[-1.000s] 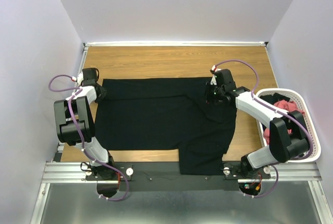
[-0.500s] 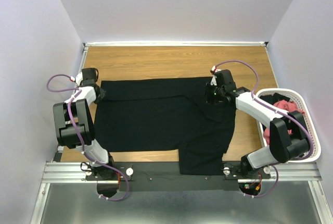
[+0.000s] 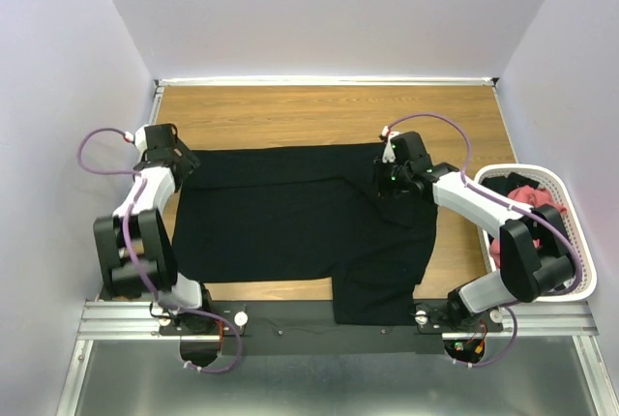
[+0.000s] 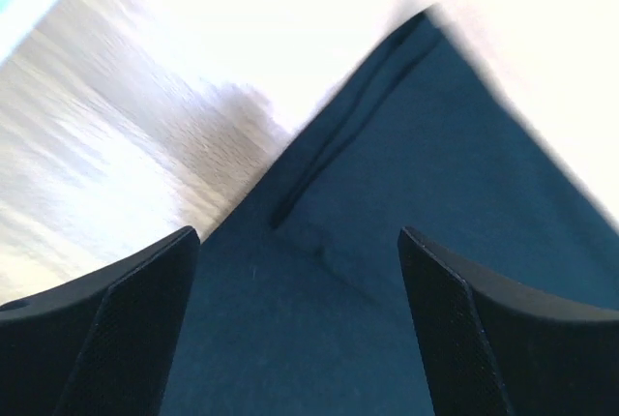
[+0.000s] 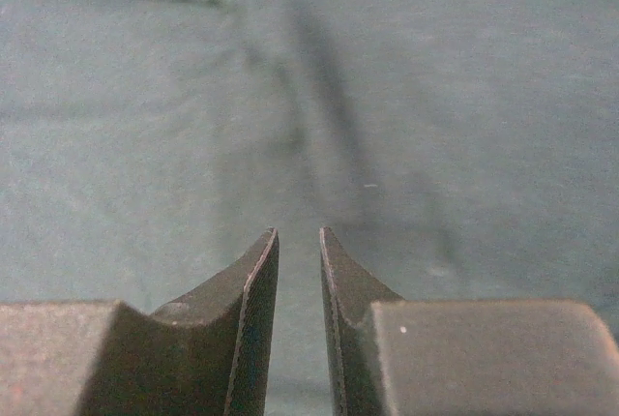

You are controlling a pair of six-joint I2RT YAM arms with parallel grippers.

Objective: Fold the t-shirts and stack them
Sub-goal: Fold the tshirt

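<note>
**Item 1: black tee**. Spread flat on tabletop, centre, spanning from L arm to R arm. Near-R portion drapes over near edge onto rail. Faint diagonal crease across middle. Far side already folded over toward near side.

**Item 2: red tees**. Bunched in basket at R side of tabletop. Not in play.

**Item 3: L end effector**. At tee's far-L corner.
- Wrist view (blurred): fingers spread wide, released, nothing between them.
- Hemmed cloth corner lies just ahead, bare wood to its L.

**Item 4: R end effector**. Over tee's far-R area, inboard of cloth edge.
- Wrist view: fingers drawn nearly together with a slim gap. No cloth seen pinched.
- Sits low over fabric, with a raised wrinkle running away ahead.

**Step in hand (est.):** letting go and moving away after folding far side over. Early in task.

**How to do it well (est.):**
- L: lift off corner so no finger catches under hem. Leave top layer plus hem lying flat.
- R: reopen and back away from the cloth. A mid-cloth pinch would tent the fabric.
- Both: open fully, then lift enough to clear the cloth.
- Move both ends away without dragging the cloth, otherwise the fold line skews.
- Mind the draped near-R flap. It may drag or slip off the edge.
</note>
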